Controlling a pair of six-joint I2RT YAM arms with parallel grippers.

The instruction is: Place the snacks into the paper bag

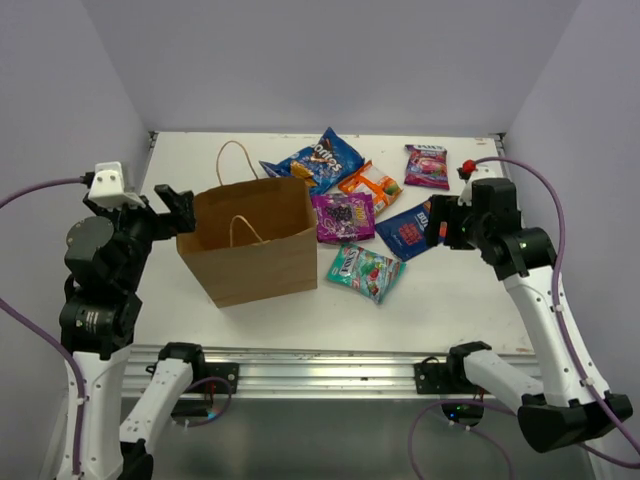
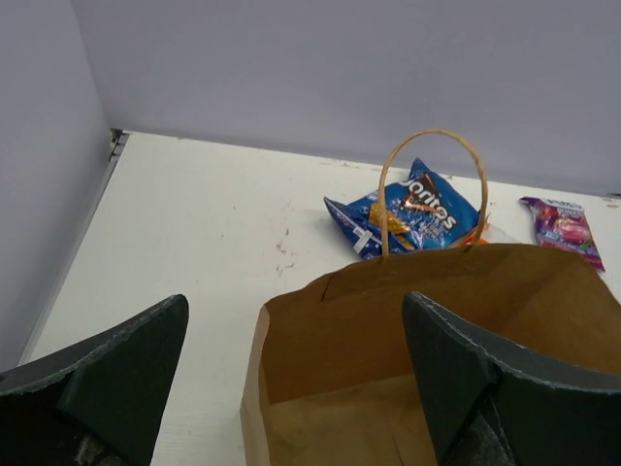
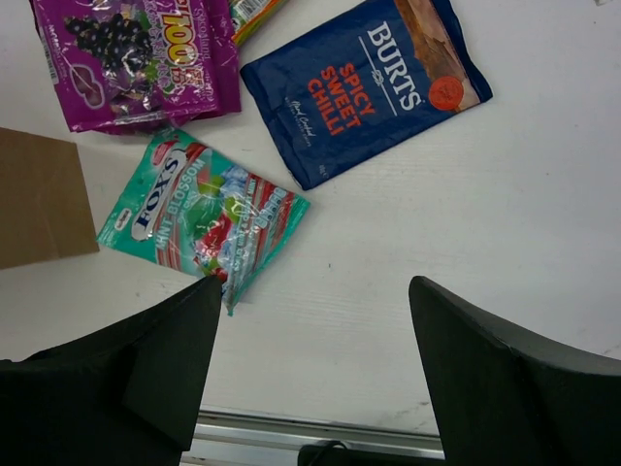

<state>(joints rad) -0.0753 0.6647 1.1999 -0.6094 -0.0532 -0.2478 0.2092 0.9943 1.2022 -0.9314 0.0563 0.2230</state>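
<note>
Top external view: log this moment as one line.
paper bag upright, open | six snacks on table, none bagged | left end effector open beside bag | right end effector open, empty, by dark blue packet

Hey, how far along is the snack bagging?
Nothing is bagged yet: the blue chip bag, orange, pink, purple, dark blue and teal packets all lie on the table beside the open paper bag. Nothing is in hand; the left hand by the bag and right hand above the packets are both open. All six remain.
</note>
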